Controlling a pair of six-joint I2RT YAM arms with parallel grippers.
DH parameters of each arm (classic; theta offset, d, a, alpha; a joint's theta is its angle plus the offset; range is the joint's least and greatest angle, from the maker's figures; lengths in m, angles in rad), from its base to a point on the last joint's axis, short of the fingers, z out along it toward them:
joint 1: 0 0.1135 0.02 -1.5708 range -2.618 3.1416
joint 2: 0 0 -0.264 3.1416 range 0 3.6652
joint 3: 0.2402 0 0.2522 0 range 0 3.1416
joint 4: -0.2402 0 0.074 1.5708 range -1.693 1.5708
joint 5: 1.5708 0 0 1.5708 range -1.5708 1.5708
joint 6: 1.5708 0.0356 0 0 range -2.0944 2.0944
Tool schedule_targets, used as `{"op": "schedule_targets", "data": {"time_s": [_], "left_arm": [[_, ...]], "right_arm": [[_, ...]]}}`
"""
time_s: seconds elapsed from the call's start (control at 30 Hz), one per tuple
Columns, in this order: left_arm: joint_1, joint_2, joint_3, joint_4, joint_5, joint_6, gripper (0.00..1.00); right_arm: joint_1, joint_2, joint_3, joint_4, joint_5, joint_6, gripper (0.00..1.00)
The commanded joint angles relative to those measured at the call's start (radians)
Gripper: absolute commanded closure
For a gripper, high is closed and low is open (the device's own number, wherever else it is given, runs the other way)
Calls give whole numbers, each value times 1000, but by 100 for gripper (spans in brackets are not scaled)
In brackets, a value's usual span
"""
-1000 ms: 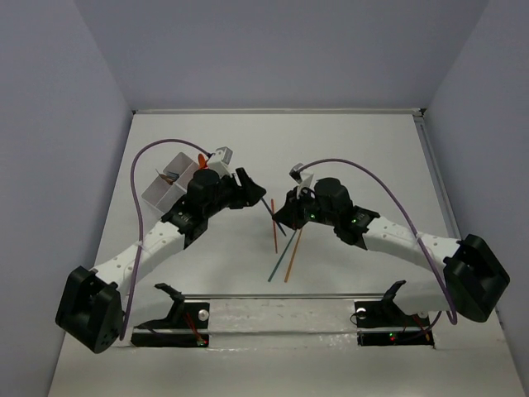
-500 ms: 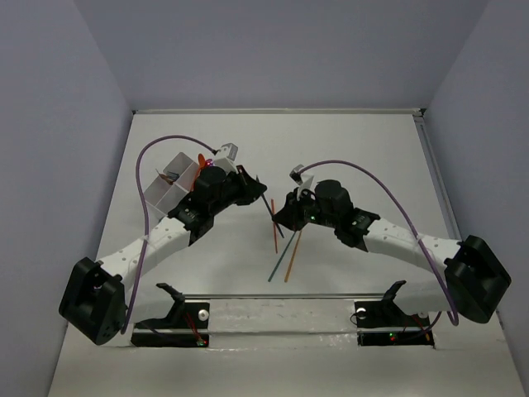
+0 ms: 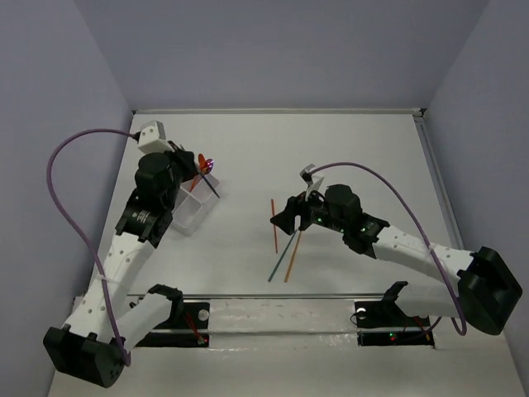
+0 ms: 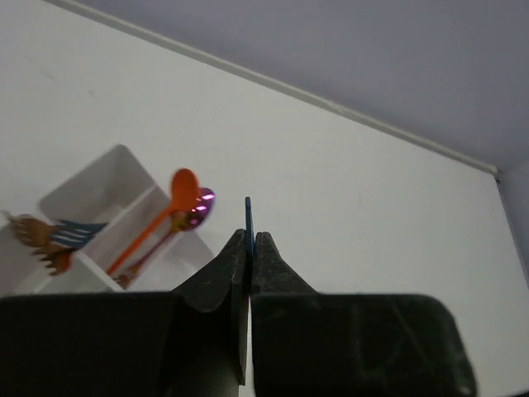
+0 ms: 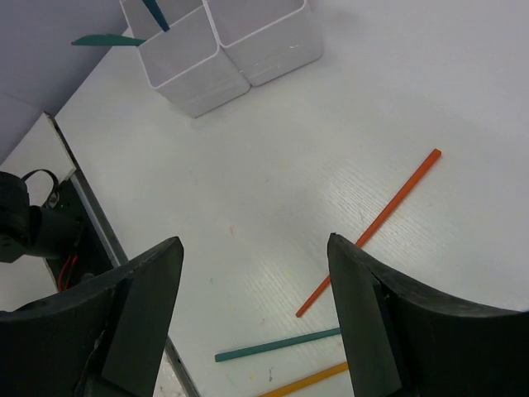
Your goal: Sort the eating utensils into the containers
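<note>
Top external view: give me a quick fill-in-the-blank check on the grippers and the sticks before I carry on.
1. The left gripper is ____ on a teal stick by the tray.
2. The right gripper hangs ____ over the table.
3. Loose on the table lie ____ sticks: the red stick, a second teal stick and the orange stick.

Missing words: shut; open; three.

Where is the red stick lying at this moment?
In the top view the red stick lies flat near the middle of the table, at the open right end effector, with the teal stick and the orange stick just nearer the bases.
</note>
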Motion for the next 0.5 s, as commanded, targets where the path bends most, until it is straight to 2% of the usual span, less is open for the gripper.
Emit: {"op": "schedule_targets", "data": {"time_s": [0.0,0.07,0.3,0.47], "left_arm": [[104,-102,-53,-55,-259,128,94],[119,-136,-87,-42,-350,146,94],[156,-147,-119,11,-505,169,94],[265,-106,-145,50,-510,130,94]], "right_arm": [[7,-39,-18,80,50,11,24],[7,-46,-21,78,57,13,24],[7,-54,-32,84,73,7,24],[7,-56,-35,87,91,21,25]]}}
